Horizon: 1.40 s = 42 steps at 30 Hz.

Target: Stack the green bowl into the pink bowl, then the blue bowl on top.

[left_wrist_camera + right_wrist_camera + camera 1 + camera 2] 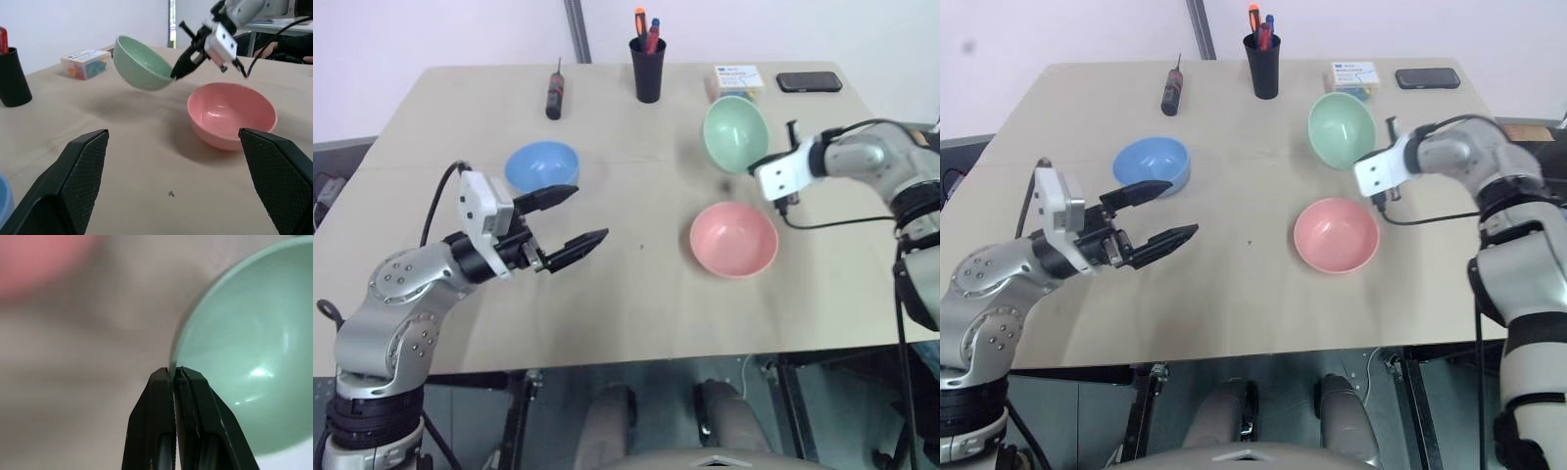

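My right gripper [175, 373] is shut on the rim of the green bowl [734, 133], which hangs tilted above the table at the right rear. The pink bowl [733, 238] rests upright on the table just in front of the green bowl and below it. The blue bowl [541, 165] stands on the left half of the table. My left gripper [576, 215] hovers open just in front of the blue bowl, fingers pointing toward the pink bowl, with nothing between them.
At the table's back edge are a black cup [647, 69] with pens, a dark screwdriver [554, 95], a small box [737, 78] and a black phone [809, 82]. A black cable [832, 221] trails from the right wrist near the pink bowl.
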{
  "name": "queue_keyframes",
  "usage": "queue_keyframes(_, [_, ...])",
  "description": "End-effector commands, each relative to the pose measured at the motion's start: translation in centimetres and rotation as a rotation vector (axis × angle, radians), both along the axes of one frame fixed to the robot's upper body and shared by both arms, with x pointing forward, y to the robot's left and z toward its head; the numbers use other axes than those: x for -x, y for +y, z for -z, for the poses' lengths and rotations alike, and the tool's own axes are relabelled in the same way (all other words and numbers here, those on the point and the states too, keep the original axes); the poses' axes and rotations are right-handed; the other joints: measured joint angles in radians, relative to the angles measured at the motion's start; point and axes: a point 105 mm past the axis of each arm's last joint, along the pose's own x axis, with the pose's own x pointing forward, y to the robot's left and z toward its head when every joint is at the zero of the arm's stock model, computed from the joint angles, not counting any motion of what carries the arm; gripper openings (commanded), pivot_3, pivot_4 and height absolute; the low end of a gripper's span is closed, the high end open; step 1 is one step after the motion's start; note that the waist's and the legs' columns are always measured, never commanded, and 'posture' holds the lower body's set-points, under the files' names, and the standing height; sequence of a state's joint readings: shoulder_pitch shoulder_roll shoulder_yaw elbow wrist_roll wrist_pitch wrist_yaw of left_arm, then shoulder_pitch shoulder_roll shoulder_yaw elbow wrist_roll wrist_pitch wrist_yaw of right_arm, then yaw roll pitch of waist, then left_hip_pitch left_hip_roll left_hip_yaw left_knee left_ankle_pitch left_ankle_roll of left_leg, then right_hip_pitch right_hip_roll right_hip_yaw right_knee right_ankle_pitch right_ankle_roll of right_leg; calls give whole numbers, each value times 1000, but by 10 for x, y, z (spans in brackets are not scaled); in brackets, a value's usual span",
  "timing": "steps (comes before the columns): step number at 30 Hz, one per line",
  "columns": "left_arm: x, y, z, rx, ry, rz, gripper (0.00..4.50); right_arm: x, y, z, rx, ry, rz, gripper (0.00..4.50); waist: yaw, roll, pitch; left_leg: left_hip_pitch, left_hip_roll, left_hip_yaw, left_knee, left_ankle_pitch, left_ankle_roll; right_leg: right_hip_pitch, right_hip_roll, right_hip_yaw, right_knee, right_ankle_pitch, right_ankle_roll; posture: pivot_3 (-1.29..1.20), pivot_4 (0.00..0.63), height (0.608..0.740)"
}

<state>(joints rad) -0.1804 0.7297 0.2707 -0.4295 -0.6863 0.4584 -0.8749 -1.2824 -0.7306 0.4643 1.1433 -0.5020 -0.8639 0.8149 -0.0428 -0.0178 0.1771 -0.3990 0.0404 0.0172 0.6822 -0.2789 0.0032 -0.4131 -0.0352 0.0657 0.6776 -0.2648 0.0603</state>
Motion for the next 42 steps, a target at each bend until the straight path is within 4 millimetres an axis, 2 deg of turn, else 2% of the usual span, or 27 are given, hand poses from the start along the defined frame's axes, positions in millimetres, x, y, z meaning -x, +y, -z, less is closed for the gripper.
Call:
queue_keyframes(1, [-8,-8,-4,3,-32,55,4500,24,-5,-50,-111,-5,-52,144,0,0,0,0,0,0,0,0,0,0,0,0,0,0,0,0,150,740])
queue_keyframes(4, [-17,-13,-3,9,-26,98,4500,64,-12,-49,-125,140,-60,144,5,0,0,0,1,-3,0,0,1,0,0,-1,0,0,0,0,150,740])
queue_keyframes(7, [-26,-17,-2,9,-24,134,4500,108,-3,-37,-169,296,-48,144,22,1,0,-2,1,-5,0,-1,1,0,0,-2,-1,0,0,0,150,740])
queue_keyframes(12, [-35,-26,-3,3,-29,188,4500,145,24,-17,-248,440,-28,144,8,2,1,0,1,-4,2,-1,1,1,1,-1,2,0,0,0,150,740])
queue_keyframes(14, [-38,-26,-4,-2,-33,200,4500,150,31,-4,-272,503,-2,144,5,2,1,1,1,-3,3,-1,1,2,1,-1,2,0,0,0,150,740])
queue_keyframes(17, [-39,-27,-5,-7,-38,210,4500,149,26,15,-233,540,58,1014,7,1,1,0,0,-1,3,0,1,2,2,-1,1,0,1,0,150,740])
queue_keyframes(21, [-39,-26,-5,-12,-37,210,4500,147,15,21,-213,523,120,2708,11,1,1,-1,0,0,3,0,1,1,2,-1,0,0,1,0,150,740])
queue_keyframes(24, [-41,-25,-4,-21,-30,196,4500,143,10,14,-279,469,152,4034,13,1,1,-2,0,0,3,-1,1,0,2,-1,-1,0,1,0,150,740])
queue_keyframes(25, [-43,-24,-3,-33,-31,166,4500,143,9,7,-354,462,167,4410,14,1,1,-2,0,0,3,-1,1,0,2,-1,0,0,1,0,150,740])
queue_keyframes(28, [-58,-11,3,-140,-72,-24,4500,150,12,-10,-594,459,181,4410,18,0,1,-2,0,0,4,0,1,1,2,-1,0,0,1,0,150,740])
queue_keyframes(32, [-75,21,7,-341,-77,-276,4500,160,20,-24,-856,424,165,4410,20,-3,0,-1,1,-2,3,0,1,1,3,-2,1,0,1,0,150,740])
queue_keyframes(35, [-88,39,13,-643,-91,-343,4500,161,29,-31,-1003,392,161,4410,24,-3,0,-1,1,-1,3,0,1,1,3,-1,0,0,1,0,150,740])
queue_keyframes(38, [-99,50,15,-736,-64,-396,4500,165,42,-35,-1060,410,92,4410,33,-4,0,-1,0,-1,3,0,1,1,3,-2,1,0,1,0,150,740])
queue_keyframes(42, [-111,54,29,-860,-22,-416,4500,164,55,-36,-1069,406,50,4410,32,-4,0,-2,0,0,3,-1,1,1,3,-2,0,0,1,0,150,740])
